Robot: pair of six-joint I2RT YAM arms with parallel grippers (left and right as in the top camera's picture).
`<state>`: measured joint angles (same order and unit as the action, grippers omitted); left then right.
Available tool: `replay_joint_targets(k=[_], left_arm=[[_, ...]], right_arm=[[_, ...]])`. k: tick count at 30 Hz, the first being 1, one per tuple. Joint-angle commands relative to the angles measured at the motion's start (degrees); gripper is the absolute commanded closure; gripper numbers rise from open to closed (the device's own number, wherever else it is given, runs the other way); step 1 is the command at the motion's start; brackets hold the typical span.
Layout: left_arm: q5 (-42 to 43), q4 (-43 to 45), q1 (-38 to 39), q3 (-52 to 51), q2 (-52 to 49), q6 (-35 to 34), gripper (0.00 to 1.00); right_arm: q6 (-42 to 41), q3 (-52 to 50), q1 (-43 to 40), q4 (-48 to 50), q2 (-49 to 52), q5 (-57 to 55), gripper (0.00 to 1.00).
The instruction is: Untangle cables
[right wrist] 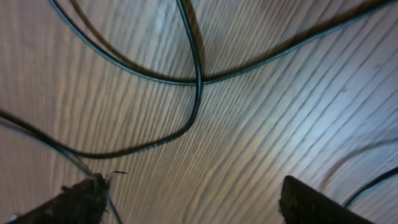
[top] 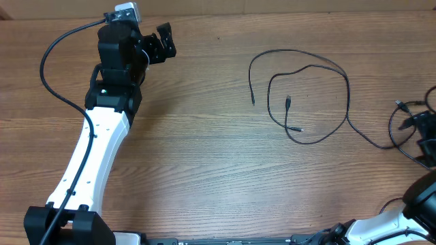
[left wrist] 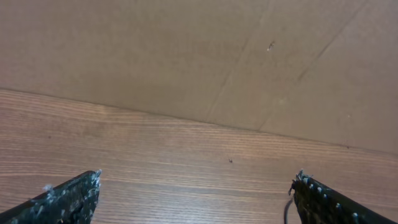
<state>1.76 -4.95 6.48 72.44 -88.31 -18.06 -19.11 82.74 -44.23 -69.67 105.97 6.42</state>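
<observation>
As right gripper hangs open, cables crossing just ahead

Desk: warm brown wood-grain top, grain running from left edge to right edge; one small dark speck near the far edge; plain tan board stands along the far edge, faintly creased; light soft and even, pale sheen on the wood near the right edge.

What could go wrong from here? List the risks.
1. The right gripper hangs open over crossing cables; closing here could pinch two strands at once.
2. One strand seems to join the loop to the clump at the right edge; pulling it may drag both.
</observation>
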Motion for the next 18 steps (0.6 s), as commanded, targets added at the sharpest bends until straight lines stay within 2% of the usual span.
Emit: replay_joint_targets(k=[1, 3, 9, 18], left_arm=[[1.33, 0.02, -0.02, 0.35, -0.52, -0.39, 0.01], [1.31, 0.04, -0.02, 0.35, -0.52, -0.39, 0.00], [1.27, 0.04, -0.02, 0.35, -0.52, -0.39, 0.00], [1.27, 0.04, -0.02, 0.35, -0.52, -0.39, 0.00]], right_arm=[[-6.93, -3.19, 1.79, 0.74, 0.20, -4.31, 0.18], [-9.64, -5.22, 2.45, 1.05, 0.22, -6.60, 0.22], [-9.92, -6.95, 2.49, 2.21, 0.31, -6.99, 0.27], [-13.73, -12.31, 2.60, 9.01, 0.42, -7.21, 0.28]])
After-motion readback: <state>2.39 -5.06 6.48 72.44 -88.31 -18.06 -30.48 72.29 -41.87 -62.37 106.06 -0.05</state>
